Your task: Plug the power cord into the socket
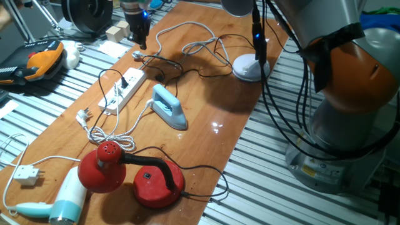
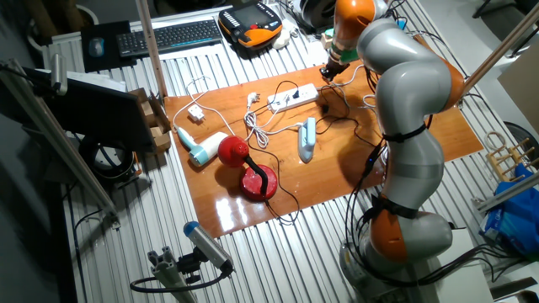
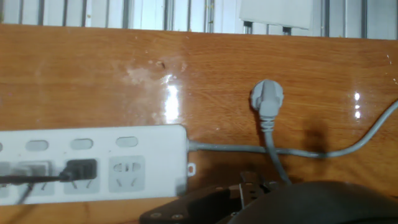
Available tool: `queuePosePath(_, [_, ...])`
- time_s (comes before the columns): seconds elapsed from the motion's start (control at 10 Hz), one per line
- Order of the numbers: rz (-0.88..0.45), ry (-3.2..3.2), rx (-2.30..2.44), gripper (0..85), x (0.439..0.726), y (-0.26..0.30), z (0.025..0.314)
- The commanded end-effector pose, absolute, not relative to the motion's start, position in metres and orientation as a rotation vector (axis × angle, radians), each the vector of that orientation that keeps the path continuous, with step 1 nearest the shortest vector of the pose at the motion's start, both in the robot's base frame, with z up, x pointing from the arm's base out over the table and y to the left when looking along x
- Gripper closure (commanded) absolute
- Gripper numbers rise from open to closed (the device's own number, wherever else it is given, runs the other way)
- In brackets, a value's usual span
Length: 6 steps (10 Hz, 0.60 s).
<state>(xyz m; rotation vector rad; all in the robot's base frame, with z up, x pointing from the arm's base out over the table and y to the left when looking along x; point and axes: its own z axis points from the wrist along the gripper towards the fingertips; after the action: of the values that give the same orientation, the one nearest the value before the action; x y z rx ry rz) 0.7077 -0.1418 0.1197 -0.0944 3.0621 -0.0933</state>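
The socket [image 3: 93, 163] is a long white power strip lying on the wooden table, also seen as the socket [image 1: 123, 89] and the socket [image 2: 292, 97]. A small black plug [image 3: 79, 169] of the power cord [image 1: 164, 64] sits in one of its outlets, and its thin black cable runs off to the left. My gripper [image 1: 142, 41] hangs above the table just past the strip's far end, apart from the plug, with nothing held. Its fingers look like one dark shape, and only dark hand parts show at the bottom of the hand view.
The strip's own grey round plug [image 3: 267, 98] lies loose on the wood beside its grey cable. A blue iron [image 1: 169, 107], a red lamp [image 1: 134, 175], a hair dryer [image 1: 65, 200], a white lamp base [image 1: 250, 67] and several loose cords lie around.
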Motion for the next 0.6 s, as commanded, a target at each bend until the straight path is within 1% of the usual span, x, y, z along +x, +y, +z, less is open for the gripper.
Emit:
queuePosePath(0.0, [-0.1,3.06,-0.094,85.0,0.711,-0.147,0.121])
queuePosePath(0.1, [-0.109,3.058,-0.089,85.0,0.713,-0.152,0.119])
queuePosePath(0.3, [-0.074,3.048,-0.051,85.0,0.721,-0.161,0.109])
queuePosePath(0.5, [-0.077,3.033,-0.012,85.0,0.729,-0.165,0.105])
